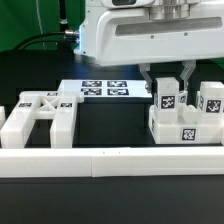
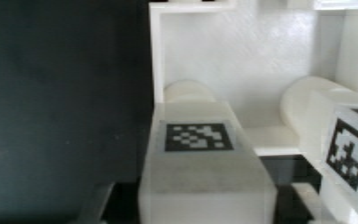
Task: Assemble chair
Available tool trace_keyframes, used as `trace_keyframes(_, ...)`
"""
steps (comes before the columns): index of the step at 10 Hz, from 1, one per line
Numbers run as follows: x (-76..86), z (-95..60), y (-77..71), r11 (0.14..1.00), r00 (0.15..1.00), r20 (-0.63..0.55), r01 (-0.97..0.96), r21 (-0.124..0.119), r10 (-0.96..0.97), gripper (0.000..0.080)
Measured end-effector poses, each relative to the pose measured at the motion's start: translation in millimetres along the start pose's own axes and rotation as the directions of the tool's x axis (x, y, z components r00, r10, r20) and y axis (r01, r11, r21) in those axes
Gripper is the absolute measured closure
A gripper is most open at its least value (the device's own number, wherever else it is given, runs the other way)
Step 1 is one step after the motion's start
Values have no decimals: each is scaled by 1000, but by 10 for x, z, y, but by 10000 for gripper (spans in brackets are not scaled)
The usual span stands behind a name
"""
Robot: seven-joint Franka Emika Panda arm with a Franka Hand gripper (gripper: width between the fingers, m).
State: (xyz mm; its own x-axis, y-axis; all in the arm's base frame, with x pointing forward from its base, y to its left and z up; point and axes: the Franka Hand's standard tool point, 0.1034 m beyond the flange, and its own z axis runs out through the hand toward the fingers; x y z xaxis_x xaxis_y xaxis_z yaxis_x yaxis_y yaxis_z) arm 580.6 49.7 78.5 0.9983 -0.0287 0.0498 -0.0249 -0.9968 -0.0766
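Black counter point(image 1: 110, 125): chair point(image 1: 185, 125) cluster at exterior view's right, gripper point(image 1: 169, 88) straddling its tagged post point(image 2: 197, 150), grip contact unclear; off-centre closing could tilt post and jam it.

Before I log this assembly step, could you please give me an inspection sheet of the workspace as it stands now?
Surface: black table, no spills seen.
Job's things: tagged block cluster on the exterior view's right; cross-braced frame piece on its left, apart from the cluster; both are white.
Clutter: nothing seen. The marker board lies at the back and the long white rail runs along the front.
Grippers: the gripper straddles a tagged post of the cluster; whether the pads touch it cannot be told.
Cables: a black cable behind the table.
Surroundings: green backdrop.
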Motion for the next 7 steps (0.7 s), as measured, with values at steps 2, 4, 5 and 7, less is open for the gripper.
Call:
trace_keyframes(2, -1, 2, 0, 999, 999, 0, -34, 0, 34, 514)
trace_keyframes(4, 19, -13, 2, 991, 991, 0, -137, 3, 137, 514)
trace_keyframes(5, 21, -13, 5, 959, 959, 1, -283, 7, 283, 514)
trace_keyframes(7, -3, 8, -4, 861, 861, 8, -508, 8, 508, 514)
